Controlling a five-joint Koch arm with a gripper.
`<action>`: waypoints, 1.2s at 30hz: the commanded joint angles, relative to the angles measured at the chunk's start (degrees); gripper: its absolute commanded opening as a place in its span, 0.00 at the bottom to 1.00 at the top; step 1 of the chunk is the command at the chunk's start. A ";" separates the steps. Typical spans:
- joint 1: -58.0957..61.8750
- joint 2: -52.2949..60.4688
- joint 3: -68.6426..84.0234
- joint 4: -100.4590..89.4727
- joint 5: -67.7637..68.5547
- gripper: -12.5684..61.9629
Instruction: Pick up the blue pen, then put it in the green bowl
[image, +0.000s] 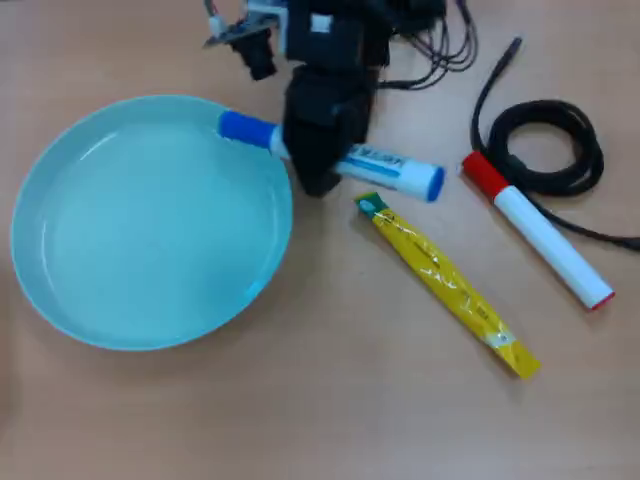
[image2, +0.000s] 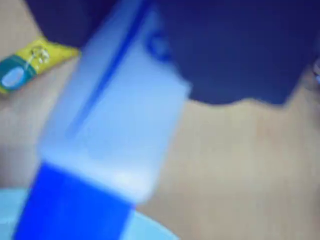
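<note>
I have the claw (image: 318, 180) clamped across the middle of the blue pen (image: 385, 167); in the overhead view the black jaws hide the barrel's centre, with the blue cap poking out to the left and the printed barrel and blue end out to the right; whether the pen is lifted clear of the bench (image: 330, 400) I cannot tell from above, though the blurred, close barrel in the wrist view suggests it is held rather than lying loose.

The step in hand, as I judge it, is carrying the pen over the green bowl (image: 60, 290); the cap already overhangs the bowl's upper right rim, so only a short move leftward in the overhead view is needed; I would raise the pen enough that the cap does not catch the rim, bring its whole length over the basin, then lower before letting go so it does not bounce out; the grip sits near the middle, so I expect little tilt, but I would go slowly.

The pen is a thick white marker with a bright blue cap, blue print along the barrel and a blue end; in the wrist view the pen (image2: 110, 130) fills the picture, white above blue, with the yellow sachet (image2: 25, 67) at the left edge.

The bowl is empty, wide, shallow and glossy.
</note>
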 joint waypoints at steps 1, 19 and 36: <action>3.60 2.90 -2.64 -9.32 -0.88 0.09; 25.40 -6.24 -4.22 -13.10 -0.88 0.09; 29.53 -21.01 -4.31 -20.83 -0.88 0.10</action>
